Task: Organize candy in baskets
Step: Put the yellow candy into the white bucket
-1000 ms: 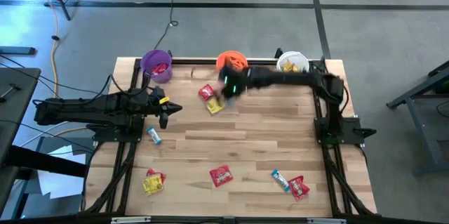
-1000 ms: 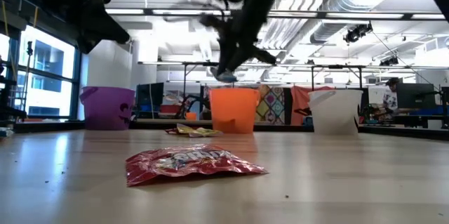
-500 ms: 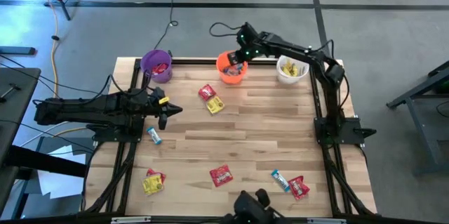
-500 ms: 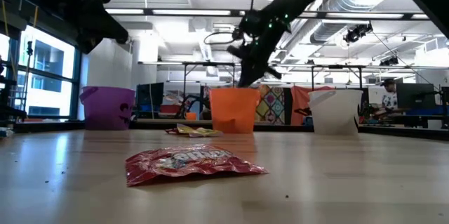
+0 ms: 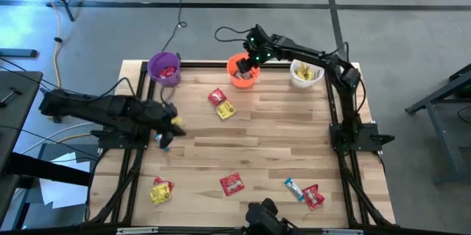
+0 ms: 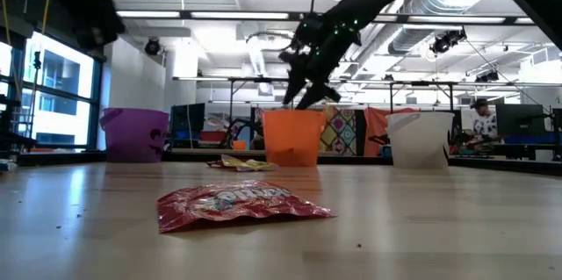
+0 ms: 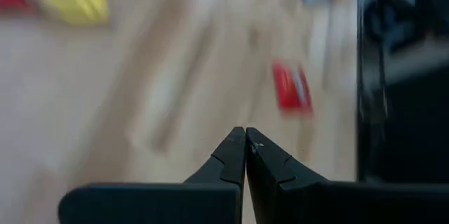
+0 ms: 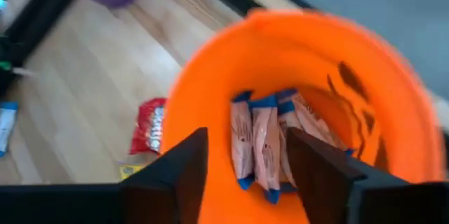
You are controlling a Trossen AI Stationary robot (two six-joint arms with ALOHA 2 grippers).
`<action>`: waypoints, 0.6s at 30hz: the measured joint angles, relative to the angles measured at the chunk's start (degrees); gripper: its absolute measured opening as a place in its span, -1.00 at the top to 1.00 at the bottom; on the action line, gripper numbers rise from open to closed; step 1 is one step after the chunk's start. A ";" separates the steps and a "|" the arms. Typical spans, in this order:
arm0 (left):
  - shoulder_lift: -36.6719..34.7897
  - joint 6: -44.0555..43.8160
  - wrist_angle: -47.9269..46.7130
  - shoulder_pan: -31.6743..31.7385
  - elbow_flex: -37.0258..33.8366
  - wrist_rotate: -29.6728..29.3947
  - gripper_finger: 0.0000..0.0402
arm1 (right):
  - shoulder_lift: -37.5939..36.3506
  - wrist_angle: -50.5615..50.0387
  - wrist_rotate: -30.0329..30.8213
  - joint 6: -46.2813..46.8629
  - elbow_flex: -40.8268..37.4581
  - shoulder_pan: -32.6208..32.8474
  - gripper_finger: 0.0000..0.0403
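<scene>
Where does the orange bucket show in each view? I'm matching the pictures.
High view: orange bucket at the far edge, between purple and white buckets.
Low view: centre, far across the table.
Left wrist view: not in it.
Right wrist view: fills the picture, bars inside.
Shared landmark: purple bucket.

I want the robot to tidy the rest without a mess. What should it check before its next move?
1. Right gripper open and holding nothing: ok.
2. It is right above the orange bucket, so lift clear first: not ok yet.
3. Pinkish-tan bars with blue ends lie inside the orange bucket: ok.
4. Left gripper shut and empty, near the blue bar at the table's left edge: ok.
5. Candy left on the table, such as the red packet: not ok, more to sort.
</scene>
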 joint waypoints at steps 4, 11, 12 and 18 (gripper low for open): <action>5.50 -6.07 -9.16 -9.12 3.63 3.77 1.00 | -3.34 0.41 -0.11 -2.93 0.00 0.02 -0.05; 12.67 -22.05 -11.28 -25.09 4.07 9.59 0.82 | -9.67 0.22 0.17 -6.22 0.00 0.02 -0.02; 13.79 -23.96 -11.17 -27.11 4.07 9.74 0.77 | -10.25 0.10 0.31 -6.49 0.00 0.02 -0.01; 20.90 -32.19 -8.05 -36.00 3.46 12.06 0.44 | -11.84 0.05 0.38 -6.71 0.00 0.02 -0.01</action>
